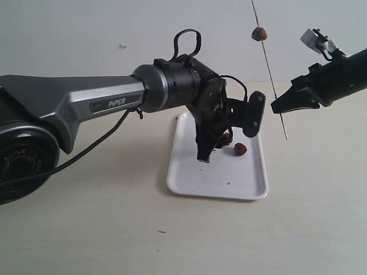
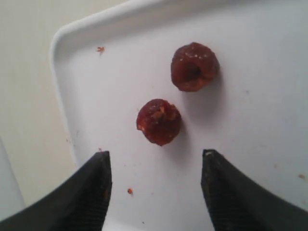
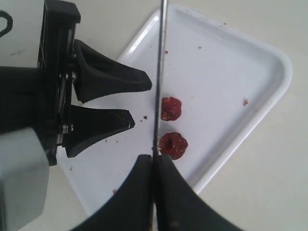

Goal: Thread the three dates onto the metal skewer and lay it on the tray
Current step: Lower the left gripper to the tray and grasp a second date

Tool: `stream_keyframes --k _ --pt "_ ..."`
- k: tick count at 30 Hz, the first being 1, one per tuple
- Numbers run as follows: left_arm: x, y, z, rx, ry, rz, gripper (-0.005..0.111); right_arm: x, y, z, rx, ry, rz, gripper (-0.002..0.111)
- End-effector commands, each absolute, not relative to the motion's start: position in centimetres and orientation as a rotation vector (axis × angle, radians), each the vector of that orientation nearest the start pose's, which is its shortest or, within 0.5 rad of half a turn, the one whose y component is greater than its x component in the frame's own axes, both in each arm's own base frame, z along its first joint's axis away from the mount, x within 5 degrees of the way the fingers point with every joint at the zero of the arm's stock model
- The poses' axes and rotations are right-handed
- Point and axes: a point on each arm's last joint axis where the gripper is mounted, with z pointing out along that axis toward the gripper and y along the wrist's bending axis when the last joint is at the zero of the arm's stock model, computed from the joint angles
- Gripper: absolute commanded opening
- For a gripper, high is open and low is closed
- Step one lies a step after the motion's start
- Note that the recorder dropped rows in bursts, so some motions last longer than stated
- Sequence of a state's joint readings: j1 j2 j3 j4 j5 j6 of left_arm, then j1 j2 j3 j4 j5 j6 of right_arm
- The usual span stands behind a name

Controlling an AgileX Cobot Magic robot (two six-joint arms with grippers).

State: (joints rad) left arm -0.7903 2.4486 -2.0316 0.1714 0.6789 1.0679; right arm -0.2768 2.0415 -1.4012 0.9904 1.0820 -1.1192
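The tray (image 1: 218, 177) is smooth white plastic, rectangular with rounded corners and a low rim, and flecked with crumbs. It lies on a pale, matte beige table (image 1: 86, 229) before a plain light wall (image 1: 86, 34). On the tray a wrinkled, roundish red-brown date (image 2: 159, 121) lies close to a second date (image 2: 194, 66). The left gripper (image 2: 156, 159) hovers just above them, its black tapered fingers spread wide and empty. By the tray's edge the right gripper (image 1: 281, 107) pinches the thin grey metal skewer (image 1: 269, 69). It stands nearly upright, slightly tilted, with its tip pointing up, and a third date (image 1: 259, 34) is threaded high on it.
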Motion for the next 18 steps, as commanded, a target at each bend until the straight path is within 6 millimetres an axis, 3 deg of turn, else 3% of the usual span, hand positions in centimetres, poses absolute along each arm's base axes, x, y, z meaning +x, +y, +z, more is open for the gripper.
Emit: stream_keyframes --k 1,9,18 --pt "38.4 -37.6 14.2 2.272 1.225 0.355 0.055 40.3 -4.6 19.0 -0.412 2.441 0.908 0.0" --pt "38.7 -38.0 12.2 2.356 1.033 0.415 0.055 40.3 -4.6 19.0 -0.412 2.441 0.908 0.0" --pt "39.0 -38.5 12.2 2.323 0.941 0.449 0.055 40.3 -4.6 19.0 -0.42 2.438 0.905 0.0"
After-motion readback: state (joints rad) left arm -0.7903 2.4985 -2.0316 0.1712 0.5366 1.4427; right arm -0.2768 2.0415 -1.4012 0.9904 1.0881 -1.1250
